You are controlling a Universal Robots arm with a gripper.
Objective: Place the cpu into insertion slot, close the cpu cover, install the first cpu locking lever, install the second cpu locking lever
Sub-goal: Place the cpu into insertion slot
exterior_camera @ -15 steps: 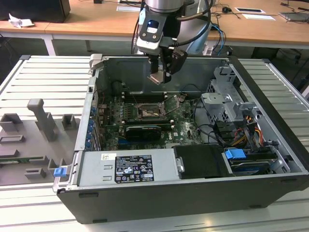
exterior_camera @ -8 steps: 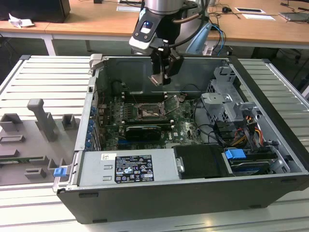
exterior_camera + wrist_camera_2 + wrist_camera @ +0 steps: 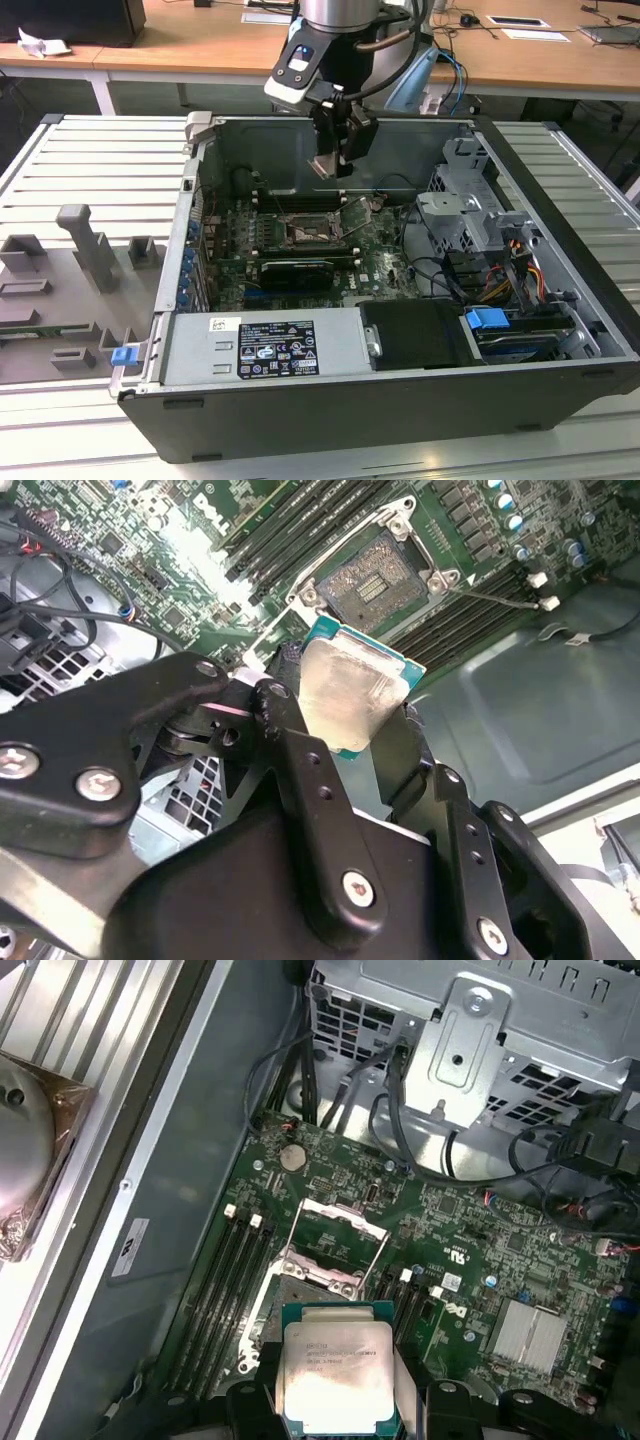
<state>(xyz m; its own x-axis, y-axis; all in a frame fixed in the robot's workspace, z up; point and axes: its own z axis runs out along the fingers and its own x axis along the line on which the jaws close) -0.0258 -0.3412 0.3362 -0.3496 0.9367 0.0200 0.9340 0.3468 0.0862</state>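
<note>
My gripper (image 3: 352,712) is shut on the cpu (image 3: 345,685), a thin square chip with a pale silver face and a green edge, held by two opposite sides between the black fingers (image 3: 285,705). In the exterior view the gripper (image 3: 334,168) hangs inside the open computer case, above the green board. The insertion slot (image 3: 372,575) lies open a short way below the chip, its dark contact field bare. In the first wrist view the cpu (image 3: 335,1370) covers the near part of the slot (image 3: 305,1278). The cpu cover (image 3: 338,1228) stands swung up on the slot's far side.
Long memory slots (image 3: 225,1290) run on both sides of the socket. A metal drive cage (image 3: 480,1030) and black cables (image 3: 390,1120) stand beyond the board. A black card (image 3: 297,272) lies across the board, and the case walls (image 3: 560,230) ring the work area.
</note>
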